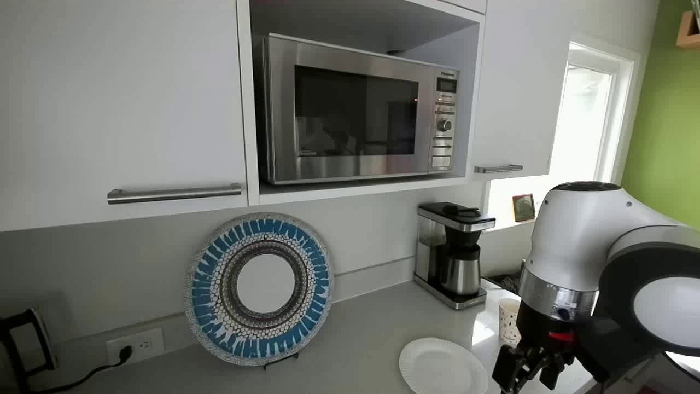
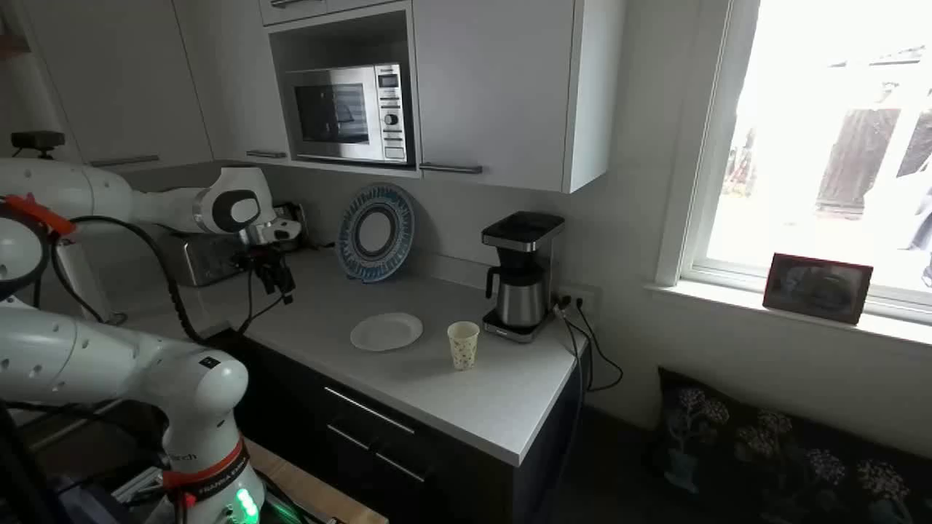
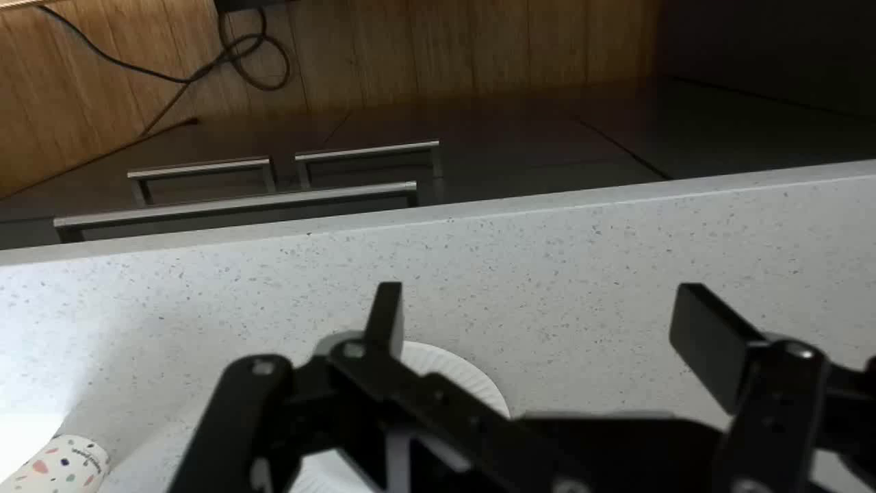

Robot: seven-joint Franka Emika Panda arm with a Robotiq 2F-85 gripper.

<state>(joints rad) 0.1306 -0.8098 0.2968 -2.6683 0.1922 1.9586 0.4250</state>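
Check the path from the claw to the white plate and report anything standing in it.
Nothing visible stands in it. The open claw hangs higher than the white plate, and the speckled cup stands on the plate's far side from the claw, not in between.

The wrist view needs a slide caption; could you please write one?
Open, empty gripper above a speckled countertop bearing a white plate and a patterned cup.

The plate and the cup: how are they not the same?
The plate is wide and shallow; the cup is narrow and tall. The plate is plain white; the cup has colored spots. The plate lies flat; the cup stands upright. Both rest on the counter.
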